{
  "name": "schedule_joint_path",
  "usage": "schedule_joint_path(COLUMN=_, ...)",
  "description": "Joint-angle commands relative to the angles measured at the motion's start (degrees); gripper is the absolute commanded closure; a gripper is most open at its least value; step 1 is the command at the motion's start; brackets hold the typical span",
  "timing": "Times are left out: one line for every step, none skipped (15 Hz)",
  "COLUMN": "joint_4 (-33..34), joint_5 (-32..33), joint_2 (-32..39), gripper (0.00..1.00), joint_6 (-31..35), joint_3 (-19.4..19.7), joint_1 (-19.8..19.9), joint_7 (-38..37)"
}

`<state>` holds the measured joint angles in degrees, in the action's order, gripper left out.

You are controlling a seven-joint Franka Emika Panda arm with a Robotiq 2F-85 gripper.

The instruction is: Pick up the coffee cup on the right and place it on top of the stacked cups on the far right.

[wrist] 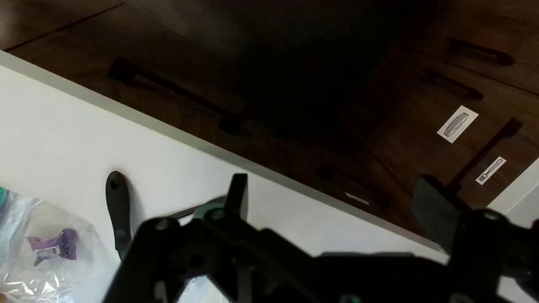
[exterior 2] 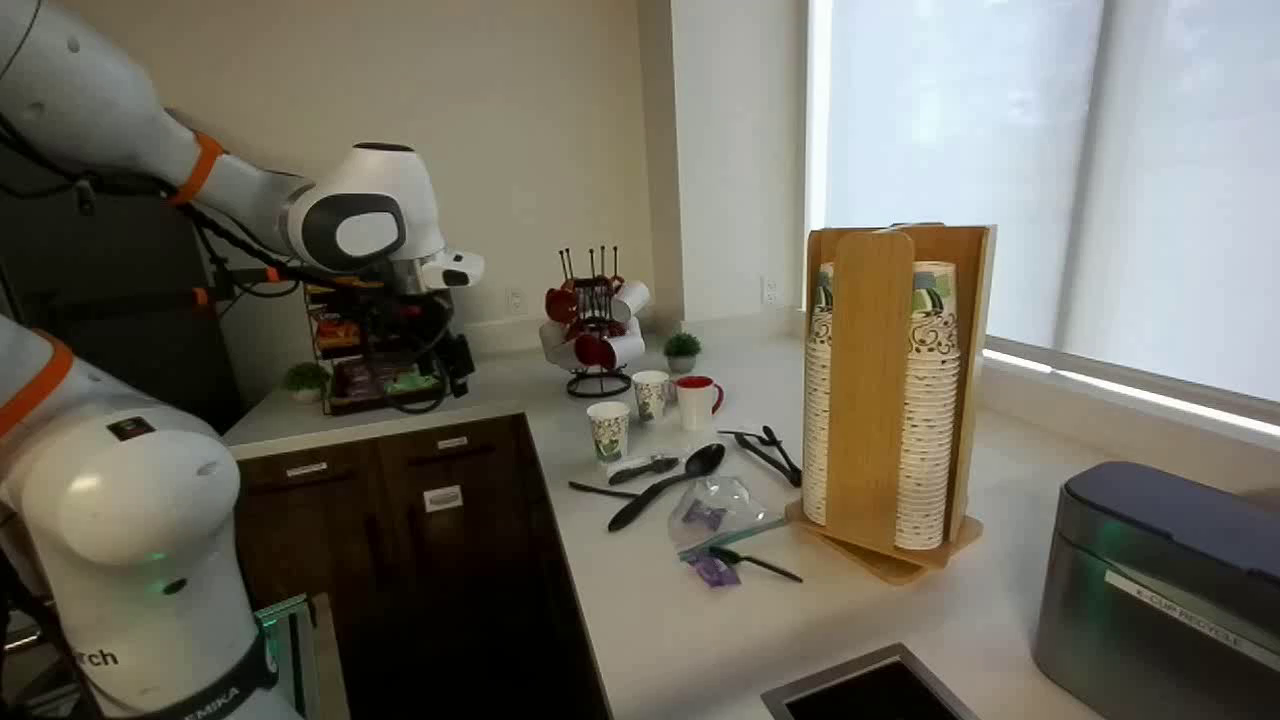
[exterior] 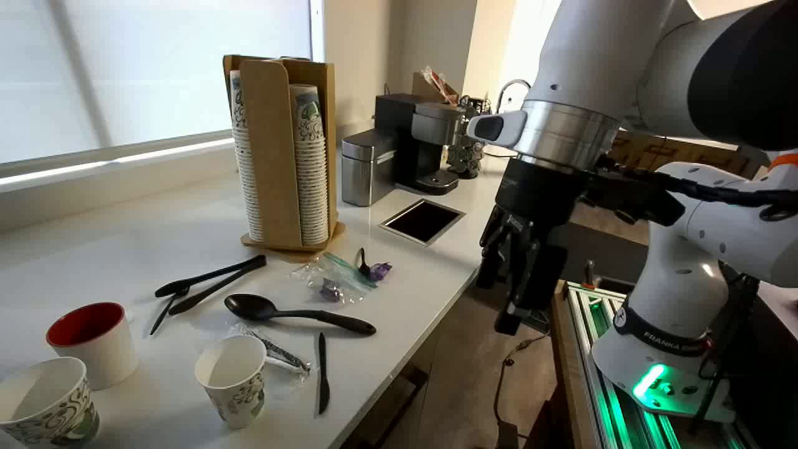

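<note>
A patterned white paper cup (exterior: 232, 383) stands upright near the counter's front edge; it also shows in an exterior view (exterior 2: 608, 435). A similar paper cup (exterior: 53, 408) stands beside a white mug with a red inside (exterior: 100, 349); both also show in an exterior view, the cup (exterior 2: 650, 398) and the mug (exterior 2: 695, 405). Tall stacks of paper cups (exterior: 312, 187) (exterior 2: 928, 440) stand in a wooden holder (exterior: 271, 156) (exterior 2: 868, 380). My gripper (exterior: 506, 296) is open and empty, raised off the counter's front edge, apart from all cups. Its spread fingers show in the wrist view (wrist: 334, 189); no cup shows there.
Black tongs (exterior: 215, 284), a black spoon (exterior: 280, 313), a black knife (exterior: 322, 374), a wrapped utensil (exterior: 283, 352) and a plastic bag (exterior: 333, 277) lie on the counter. Beyond the holder are a square opening (exterior: 424, 221), a metal bin (exterior: 368, 165) and a coffee machine (exterior: 430, 143). A mug rack (exterior 2: 597, 330) stands at the back.
</note>
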<state>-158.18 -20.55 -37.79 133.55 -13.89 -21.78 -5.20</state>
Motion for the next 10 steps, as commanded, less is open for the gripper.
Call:
schedule_joint_path(joint_4=-0.2, joint_5=0.2, joint_2=0.1, gripper=0.0, joint_6=-0.2, joint_3=0.2, joint_1=-0.2, joint_7=-0.2)
schedule_joint_path(joint_4=-0.5, joint_5=0.3, joint_2=0.2, gripper=0.0, joint_6=-0.2, joint_3=0.2, joint_1=-0.2, joint_7=-0.2)
schedule_joint_path(joint_4=-0.7, joint_5=0.3, joint_2=0.3, gripper=0.0, joint_6=-0.2, joint_3=0.2, joint_1=-0.2, joint_7=-0.2)
schedule_joint_path(joint_4=-0.8, joint_5=0.3, joint_2=0.4, gripper=0.0, joint_6=-0.2, joint_3=0.2, joint_1=-0.2, joint_7=-0.2)
schedule_joint_path(joint_4=-0.8, joint_5=0.3, joint_2=0.5, gripper=0.0, joint_6=-0.2, joint_3=0.2, joint_1=-0.2, joint_7=-0.2)
schedule_joint_path(joint_4=-0.8, joint_5=0.3, joint_2=0.5, gripper=0.0, joint_6=-0.2, joint_3=0.2, joint_1=-0.2, joint_7=-0.2)
schedule_joint_path(joint_4=-0.8, joint_5=0.3, joint_2=0.5, gripper=0.0, joint_6=-0.2, joint_3=0.2, joint_1=-0.2, joint_7=-0.2)
schedule_joint_path(joint_4=-0.8, joint_5=0.3, joint_2=0.5, gripper=0.0, joint_6=-0.2, joint_3=0.2, joint_1=-0.2, joint_7=-0.2)
schedule_joint_path(joint_4=-0.8, joint_5=0.3, joint_2=0.5, gripper=0.0, joint_6=-0.2, joint_3=0.2, joint_1=-0.2, joint_7=-0.2)
schedule_joint_path(joint_4=-0.8, joint_5=0.3, joint_2=0.5, gripper=0.0, joint_6=-0.2, joint_3=0.2, joint_1=-0.2, joint_7=-0.2)
